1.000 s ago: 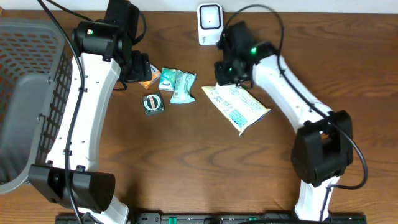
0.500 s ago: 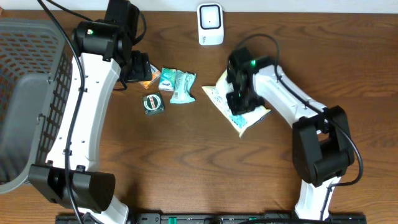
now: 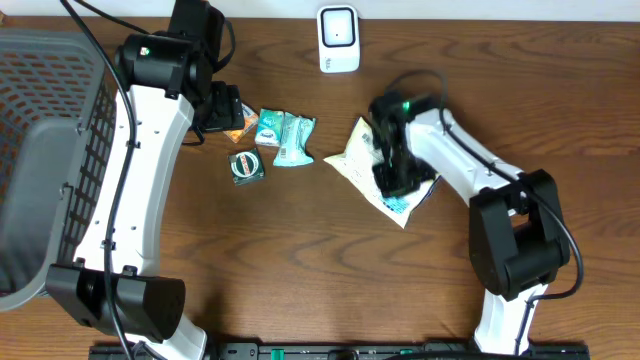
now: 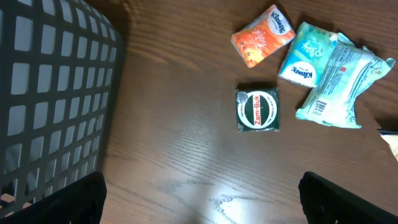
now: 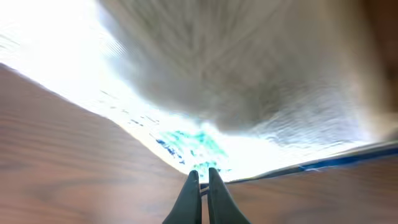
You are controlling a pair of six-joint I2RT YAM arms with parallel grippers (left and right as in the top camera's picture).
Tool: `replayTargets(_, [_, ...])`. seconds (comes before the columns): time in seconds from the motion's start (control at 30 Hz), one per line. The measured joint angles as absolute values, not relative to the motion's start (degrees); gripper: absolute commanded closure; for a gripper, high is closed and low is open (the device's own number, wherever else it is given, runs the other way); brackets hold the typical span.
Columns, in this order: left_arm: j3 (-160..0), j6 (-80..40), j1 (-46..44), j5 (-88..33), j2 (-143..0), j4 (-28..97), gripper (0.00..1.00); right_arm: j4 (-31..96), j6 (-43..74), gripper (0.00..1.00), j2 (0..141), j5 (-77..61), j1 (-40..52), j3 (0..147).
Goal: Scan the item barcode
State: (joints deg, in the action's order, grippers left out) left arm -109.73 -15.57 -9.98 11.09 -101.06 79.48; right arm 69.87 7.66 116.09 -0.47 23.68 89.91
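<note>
- Task item: white packet (image 3: 358, 160), flat pouch with teal print. It lies on the table right of centre, below the scanner (image 3: 338, 40) and well apart from it.
- Right gripper (image 5: 203, 177): the 2 fingers are pressed together with no gap visible, tips at the packet's printed edge. It appears to pinch a thin seam of the film. How much film sits between the tips cannot be told, as the wrist view is overexposed.
- Left gripper (image 4: 208, 199): jaws spread wide and holding nothing. It hangs over bare table near the Zam-Buk tin (image 4: 257, 109) and the basket (image 4: 56, 99).
- Handling, judged: light, soft and floppy. The film is probably slick and thin, so a pinch on 1 edge lets the rest sag and swing. A seam or corner is the sensible hold, since the flat body offers nothing to grab. Contents unknown; crushing looks unlikely at the edge.
- Orientation: the long axis runs diagonally, from upper left to lower right in the overhead view. 1 corner points up toward the scanner and the far end lies under the right wrist.
- No barcode can be made out on the visible face. It may be on the underside or under the arm.
</note>
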Motion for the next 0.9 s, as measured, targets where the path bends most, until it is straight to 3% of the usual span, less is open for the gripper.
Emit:
replayTargets(0.1, [-109.7,-15.6,-10.0,11.1,-101.1,79.5,0.02,69.2,7.9,0.91,116.1,-0.1,23.7,96.3])
replayTargets(0.33, [-109.7,-15.6,-10.0,11.1,-101.1,79.5,0.02,63.0,8.7,0.92,115.7,0.1,23.7,98.0])
replayTargets(0.57, [-109.7,-15.6,-10.0,11.1,-101.1,79.5,0.02,55.6,11.7,0.90,115.7,-0.9,24.4,89.3])
replayTargets(0.73, [-109.7,-15.6,-10.0,11.1,-101.1,79.5,0.02,43.9,13.5,0.83,115.4,-3.4,25.8,80.9])
replayTargets(0.9, [-109.7,-15.6,-10.0,11.1,-101.1,79.5,0.02,36.3,15.5,0.84,114.4,-4.6,26.4,78.7])
